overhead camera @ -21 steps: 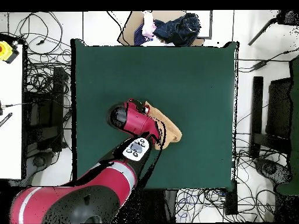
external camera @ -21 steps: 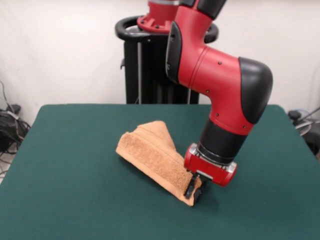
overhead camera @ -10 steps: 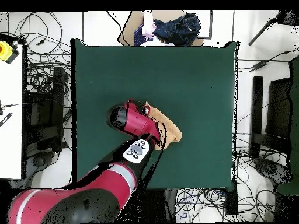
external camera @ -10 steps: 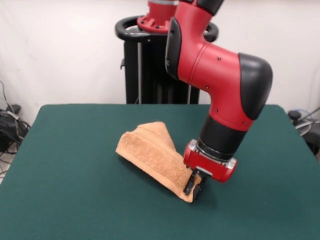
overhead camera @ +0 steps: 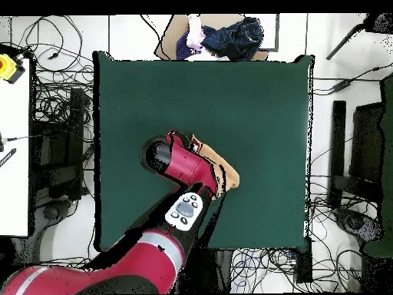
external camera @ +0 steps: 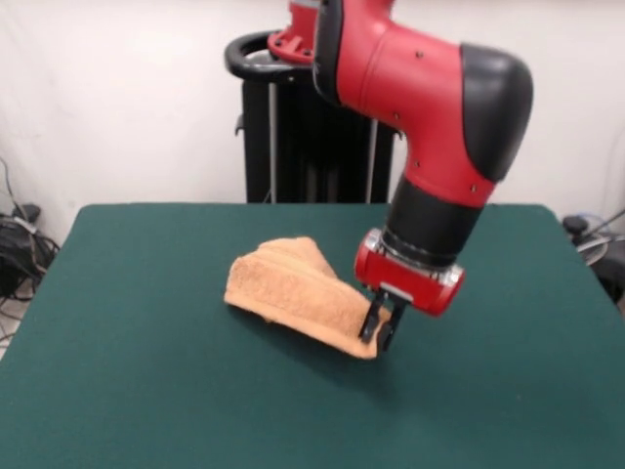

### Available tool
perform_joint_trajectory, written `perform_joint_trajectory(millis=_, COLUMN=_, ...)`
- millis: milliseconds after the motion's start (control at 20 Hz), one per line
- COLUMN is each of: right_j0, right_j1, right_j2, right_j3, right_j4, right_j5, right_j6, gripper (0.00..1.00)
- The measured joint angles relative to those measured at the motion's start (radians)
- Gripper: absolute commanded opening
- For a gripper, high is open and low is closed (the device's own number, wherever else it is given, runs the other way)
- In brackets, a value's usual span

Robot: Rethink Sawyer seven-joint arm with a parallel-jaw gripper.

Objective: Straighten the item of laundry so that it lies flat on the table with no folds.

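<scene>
Towel (external camera: 289, 292), folded into a wedge near mid-table (external camera: 146, 391), with its near corner pinched in the clenched gripper (external camera: 378, 327) and raised slightly: you are at the unfolding step, and next should probably draw that corner outward to open the fold.

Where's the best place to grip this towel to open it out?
Judging by its pose, the near-right corner of the orange towel, where the gripper already pinches it from above. The towel lies folded in a wedge on the green table, and that corner pokes free.
</scene>
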Motion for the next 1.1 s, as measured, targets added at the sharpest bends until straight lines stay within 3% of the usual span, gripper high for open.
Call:
perform_joint_trajectory(millis=550, right_j0=-0.007, right_j1=-0.175, right_j2=-0.059, right_j3=0.003, right_j4=-0.036, right_j5=0.317, right_j6=0.0, gripper=0.0)
perform_joint_trajectory(millis=1100, right_j0=0.092, right_j1=-0.308, right_j2=-0.16, right_j3=0.004, right_j4=-0.039, right_j5=0.458, right_j6=0.012, gripper=0.0)
